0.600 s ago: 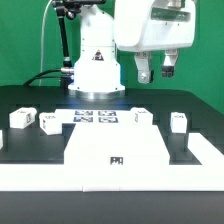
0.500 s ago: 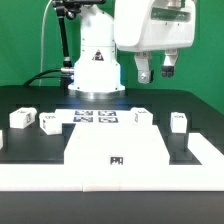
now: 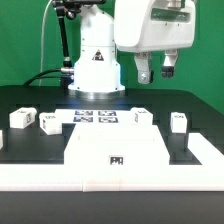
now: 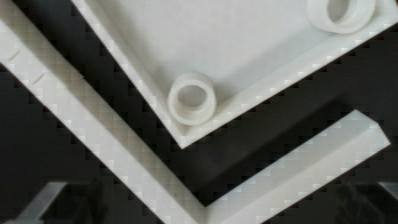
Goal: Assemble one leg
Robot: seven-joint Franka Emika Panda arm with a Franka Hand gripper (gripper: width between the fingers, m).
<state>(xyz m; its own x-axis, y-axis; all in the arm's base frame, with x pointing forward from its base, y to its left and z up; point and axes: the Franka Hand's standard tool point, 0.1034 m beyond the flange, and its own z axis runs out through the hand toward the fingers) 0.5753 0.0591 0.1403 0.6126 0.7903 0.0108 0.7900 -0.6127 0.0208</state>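
Exterior view: claw (image 3: 157, 72) spread, four legs (image 3: 20, 118) (image 3: 49, 122) (image 3: 142, 115) (image 3: 178, 121) | wrist view: panel (image 4: 214, 40) hole (image 4: 191, 98)

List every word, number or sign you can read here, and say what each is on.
No words or numbers can be read.
Panel: black-and-white square tag, pattern only, no letters.
Leg: same kind of tag, no letters.
Marker board: several such tags, no letters.
Robot base: small dark mark, too small to read.

The white leg (image 3: 48, 122) and white panel (image 3: 100, 145) carry black-and-white tags on a black table (image 3: 30, 98).
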